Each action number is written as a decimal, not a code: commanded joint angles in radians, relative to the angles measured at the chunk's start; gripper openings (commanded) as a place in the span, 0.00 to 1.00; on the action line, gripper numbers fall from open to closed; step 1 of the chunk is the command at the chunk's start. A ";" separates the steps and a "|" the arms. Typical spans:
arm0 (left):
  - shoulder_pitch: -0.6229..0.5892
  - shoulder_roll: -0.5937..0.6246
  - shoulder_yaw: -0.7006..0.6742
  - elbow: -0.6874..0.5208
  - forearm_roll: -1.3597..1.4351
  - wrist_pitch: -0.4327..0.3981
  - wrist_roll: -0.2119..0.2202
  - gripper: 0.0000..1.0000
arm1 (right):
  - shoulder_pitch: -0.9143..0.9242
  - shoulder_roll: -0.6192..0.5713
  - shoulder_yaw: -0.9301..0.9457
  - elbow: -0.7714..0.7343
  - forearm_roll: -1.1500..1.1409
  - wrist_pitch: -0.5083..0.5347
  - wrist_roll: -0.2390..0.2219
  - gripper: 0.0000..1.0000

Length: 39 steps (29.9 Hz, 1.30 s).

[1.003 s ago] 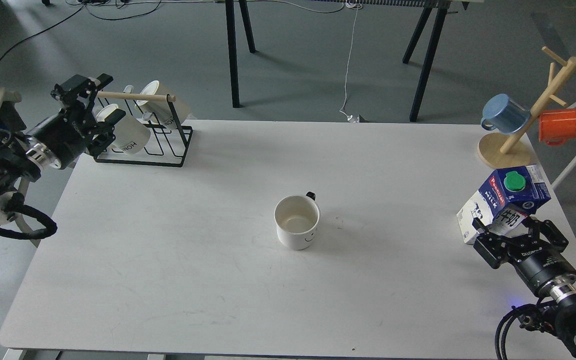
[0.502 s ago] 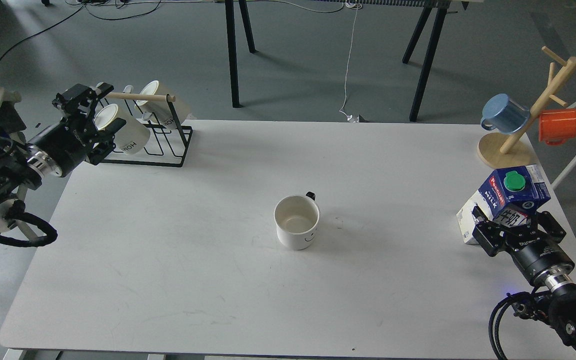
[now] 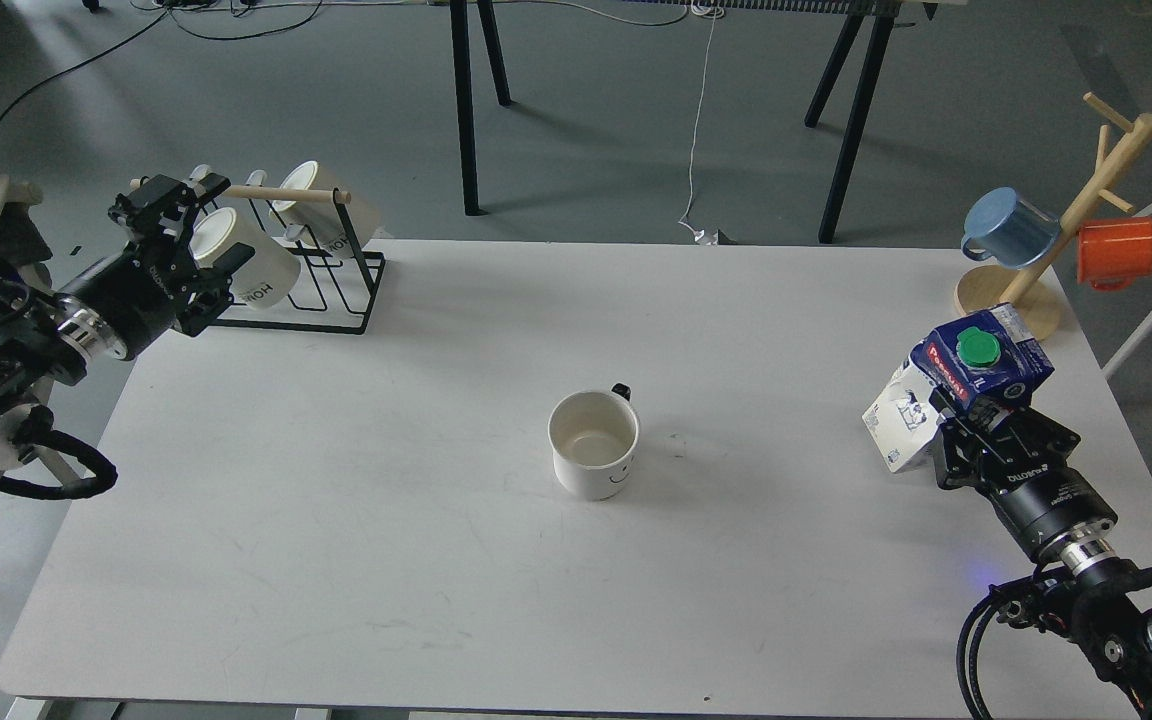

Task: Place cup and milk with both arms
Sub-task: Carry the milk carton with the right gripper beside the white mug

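Two items to place: cup (image 3: 594,443) sitting upright mid-table, handle toward the far edge, untouched; milk (image 3: 956,395) near the right edge, clamped low on its body by right gripper (image 3: 976,430) and leaning slightly. Left gripper (image 3: 179,250) parked at the far-left corner beside the mug rack (image 3: 311,290), nothing between the fingers, apparently spread. Best to carry the carton in level and slow toward the cup, stop just beside without nudging it, then set the base flat before letting go.
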 commanded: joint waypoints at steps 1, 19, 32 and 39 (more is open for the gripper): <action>0.002 -0.001 0.001 0.000 0.009 0.000 0.000 0.86 | 0.015 0.025 -0.037 0.039 -0.031 0.000 -0.001 0.20; 0.018 0.001 0.003 0.000 0.014 0.000 0.000 0.86 | 0.116 0.215 -0.190 0.006 -0.260 0.000 0.001 0.21; 0.018 0.001 0.003 0.000 0.014 0.000 0.000 0.86 | 0.116 0.251 -0.212 -0.021 -0.303 0.000 0.001 0.31; 0.018 0.002 0.003 0.000 0.014 0.000 0.000 0.86 | 0.106 0.249 -0.212 -0.008 -0.303 0.000 0.001 0.98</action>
